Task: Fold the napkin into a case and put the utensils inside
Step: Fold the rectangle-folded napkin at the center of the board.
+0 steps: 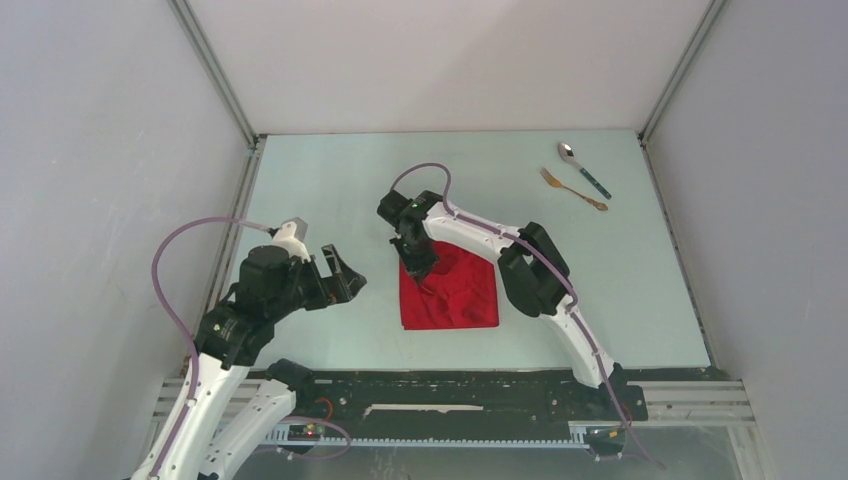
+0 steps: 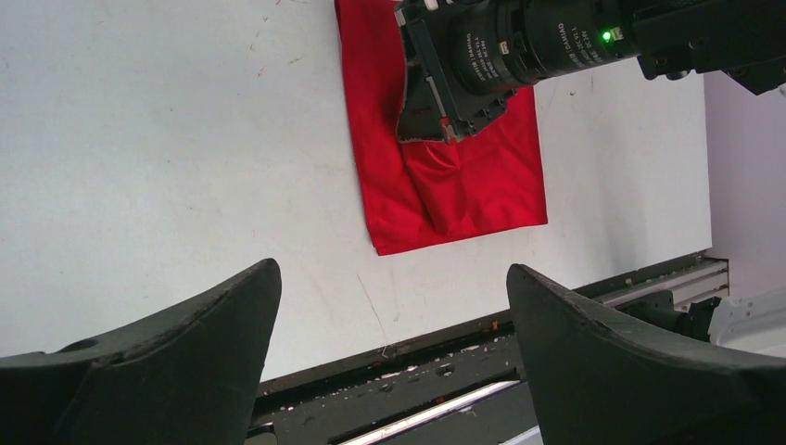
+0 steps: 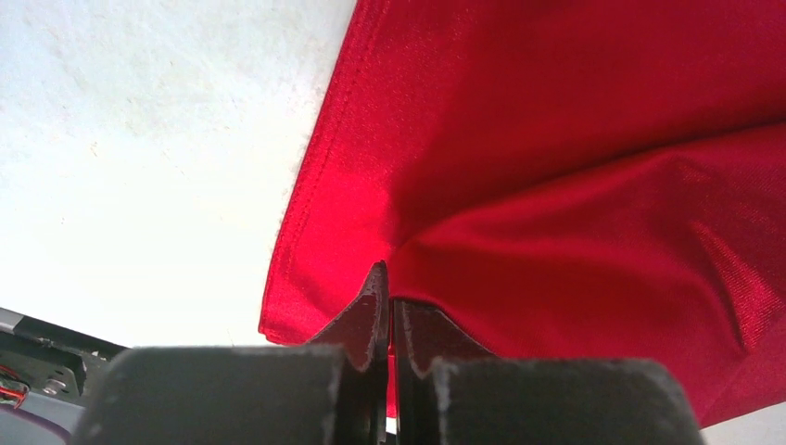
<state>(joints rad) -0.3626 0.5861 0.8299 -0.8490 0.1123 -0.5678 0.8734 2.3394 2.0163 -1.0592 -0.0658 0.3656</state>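
While the right arm reaches forward and bends down at the wrist, its right gripper (image 1: 418,262) is pinched tight on a raised fold of the one bright red, shiny cloth napkin (image 1: 460,295), which lies rumpled at the middle of the pale table (image 1: 320,180). The left arm crouches low at the left, and the left gripper (image 1: 345,275) is spread wide, holding nothing. One teal-handled silver spoon (image 1: 583,168) and one slim gold-bronze fork (image 1: 572,189) lie side by side at the far right. The white print on the right wrist housing is too small to read.
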